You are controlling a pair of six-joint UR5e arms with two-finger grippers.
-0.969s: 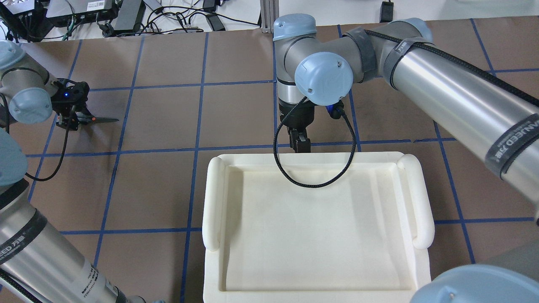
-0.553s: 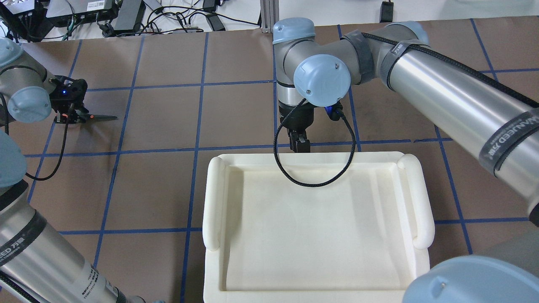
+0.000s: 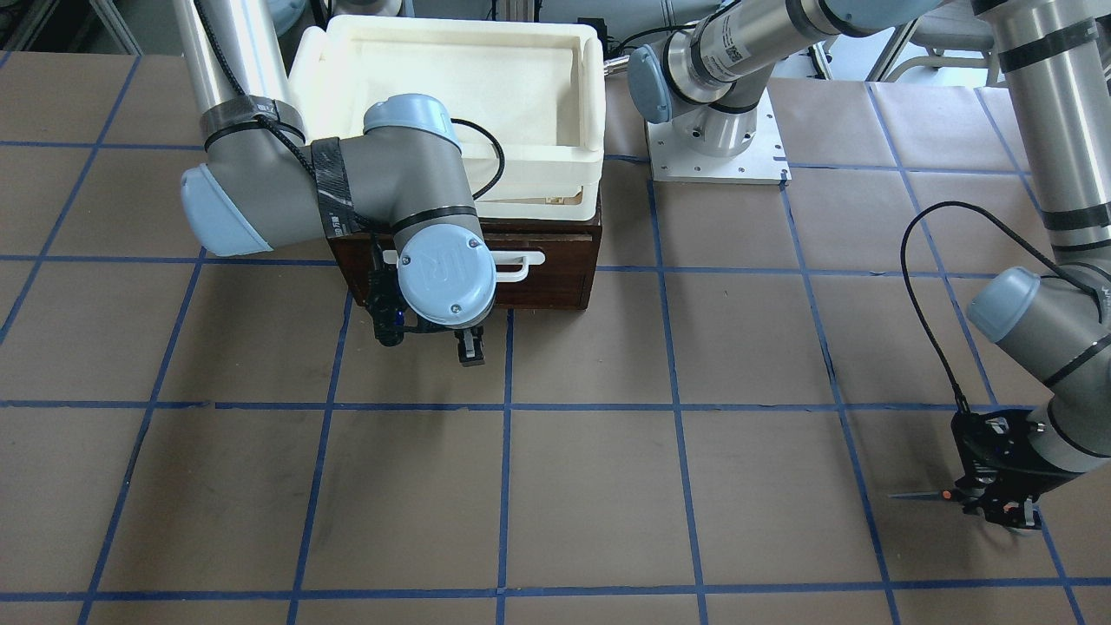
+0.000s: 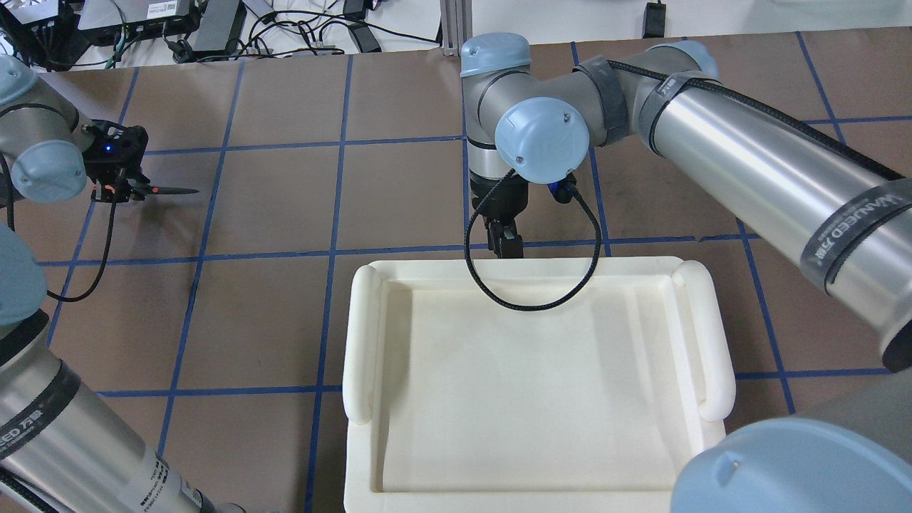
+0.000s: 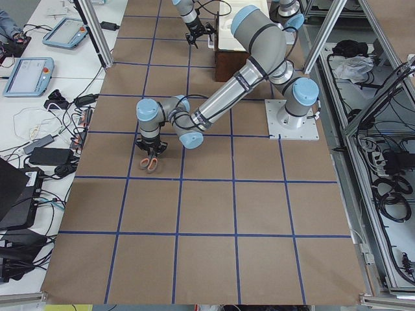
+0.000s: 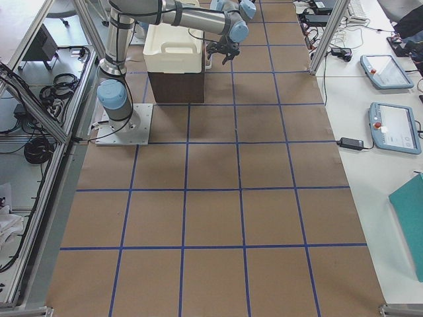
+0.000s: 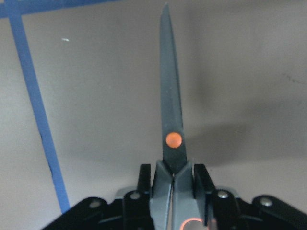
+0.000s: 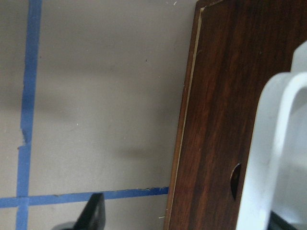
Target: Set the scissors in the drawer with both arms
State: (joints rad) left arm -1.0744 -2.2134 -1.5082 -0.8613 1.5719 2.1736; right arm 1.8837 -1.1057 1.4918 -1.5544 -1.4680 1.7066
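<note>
The scissors (image 7: 171,120) are clamped in the left gripper (image 4: 121,191) far out over the robot's left side of the bench (image 4: 271,320), well apart from the drawer (image 3: 555,282). The left wrist view shows the black fingers (image 7: 199,177) clenched on the grey handles just behind the orange pivot dot. The slim blades are closed together and point straight away from the gripper. A soft shadow lies on the brown paper off to one side of the blade. The drawer is a dark brown front with a white bar handle (image 3: 519,259), and it sits flush in its box under a white foam tray (image 4: 360,342). The right gripper (image 3: 469,347) hangs just in front of that drawer, near the handle. In the right wrist view one finger shows low at the left and the handle fills the right side, so these fingers are spread apart and grasp nothing. Whether they touch the handle cannot be told.
</note>
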